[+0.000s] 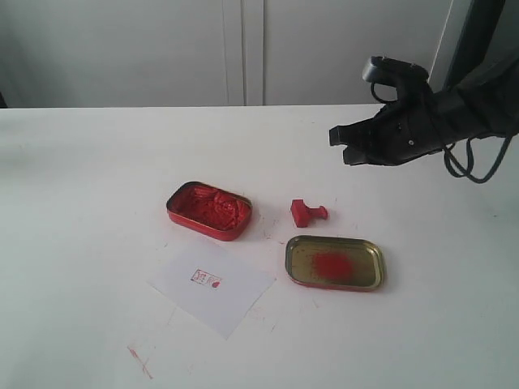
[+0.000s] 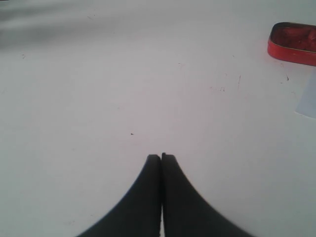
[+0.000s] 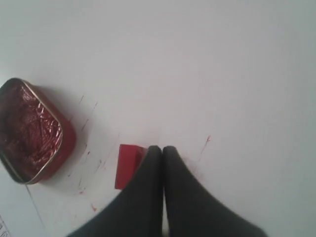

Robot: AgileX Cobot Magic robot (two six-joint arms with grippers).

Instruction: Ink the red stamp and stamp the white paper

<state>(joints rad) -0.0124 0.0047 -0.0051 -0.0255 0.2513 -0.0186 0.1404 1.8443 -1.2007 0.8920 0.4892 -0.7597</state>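
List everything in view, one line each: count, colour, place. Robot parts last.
Rectangular metal tin of lumpy red paste: one, red, open, mid-table.
Small red plastic stamp: one, red, lying tipped over on the table right of the tin, behind the lid.
Shallow gold-coloured tin lid: one, gold with a red smear inside, right of the paper.
White paper sheet: one, white with a small red imprint, in front of the tin.
Red smudge: one, on the table near its front edge, left of the paper.
White tabletop: one, under everything.
Right gripper: one, black, shut, raised behind and right of the stamp.
Left gripper: one, black, shut, over bare table.
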